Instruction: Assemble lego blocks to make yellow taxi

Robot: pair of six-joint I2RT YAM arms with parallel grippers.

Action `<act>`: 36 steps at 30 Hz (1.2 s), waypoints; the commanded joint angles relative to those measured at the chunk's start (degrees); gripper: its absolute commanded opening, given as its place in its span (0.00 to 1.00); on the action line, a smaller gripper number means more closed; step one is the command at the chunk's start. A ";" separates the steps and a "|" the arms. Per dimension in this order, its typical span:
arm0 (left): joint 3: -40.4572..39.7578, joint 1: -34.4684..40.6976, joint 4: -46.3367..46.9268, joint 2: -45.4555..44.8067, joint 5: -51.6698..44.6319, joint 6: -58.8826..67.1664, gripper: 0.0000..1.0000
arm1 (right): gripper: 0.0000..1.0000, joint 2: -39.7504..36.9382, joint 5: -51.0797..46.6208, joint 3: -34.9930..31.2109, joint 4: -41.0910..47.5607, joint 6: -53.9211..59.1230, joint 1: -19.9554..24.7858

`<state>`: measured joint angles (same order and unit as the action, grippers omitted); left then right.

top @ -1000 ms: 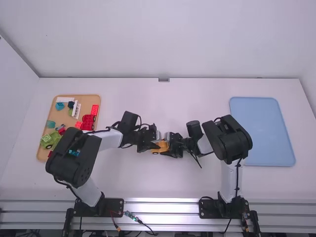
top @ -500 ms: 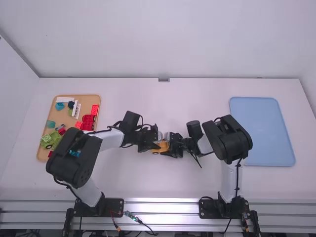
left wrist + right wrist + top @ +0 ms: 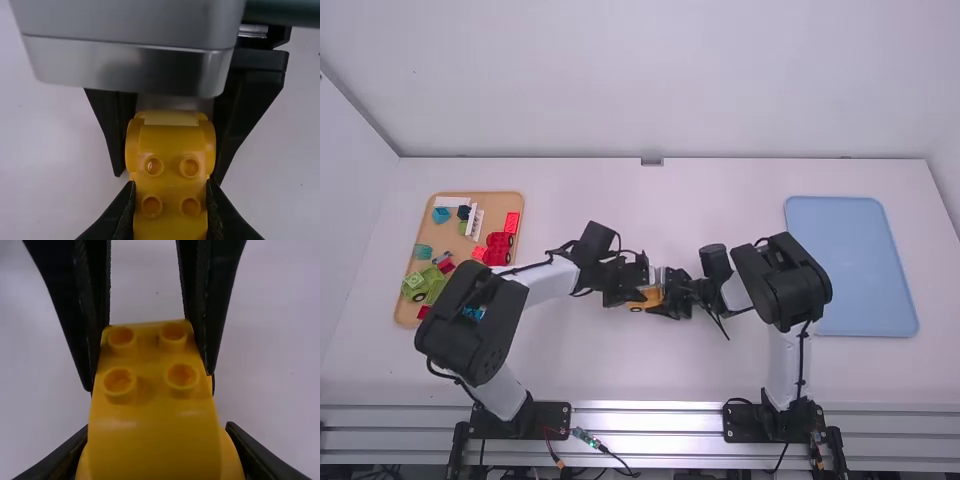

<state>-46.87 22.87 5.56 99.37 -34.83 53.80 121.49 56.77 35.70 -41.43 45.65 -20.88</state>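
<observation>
Around the middle of the table, my left gripper [image 3: 634,296] and my right gripper [image 3: 663,295] meet at a yellow car body [image 3: 645,298]. The left wrist view has its studded end [image 3: 170,190] between the closed fingers of my left gripper [image 3: 170,200]. Opposite, my right gripper [image 3: 170,160] clasps the rounded end. In the right wrist view the smooth rounded part of the body [image 3: 155,440] lies between the fingers of my right gripper [image 3: 157,455], with my left gripper [image 3: 150,360] closed on the studded end. The body's underside is hidden.
A tan tray [image 3: 504,206] at the far left holds several loose blocks, including a green vehicle [image 3: 417,284] and a red piece [image 3: 498,248]. The left forearm reaches over its near corner. A blue tray [image 3: 850,260] lies on the right.
My left arm's wrist and gripper have shifted very slightly to the right, toward my right gripper. The right arm looks still, and both grippers stay on the yellow body.
</observation>
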 commanded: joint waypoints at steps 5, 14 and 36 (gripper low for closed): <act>1.79 1.84 1.33 3.17 4.25 -0.03 0.23 | 0.38 0.97 0.17 0.28 -0.13 -0.42 -0.85; 1.79 1.84 0.70 2.43 4.27 -0.03 0.40 | 0.38 0.97 0.13 0.31 -0.15 -0.83 -0.85; 1.81 -7.08 2.40 -8.90 -7.27 5.70 0.99 | 0.42 0.97 -0.26 0.28 0.28 -0.66 -0.85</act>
<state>-45.69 17.89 6.55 93.67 -36.18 55.22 121.49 56.45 35.73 -41.47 45.36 -21.74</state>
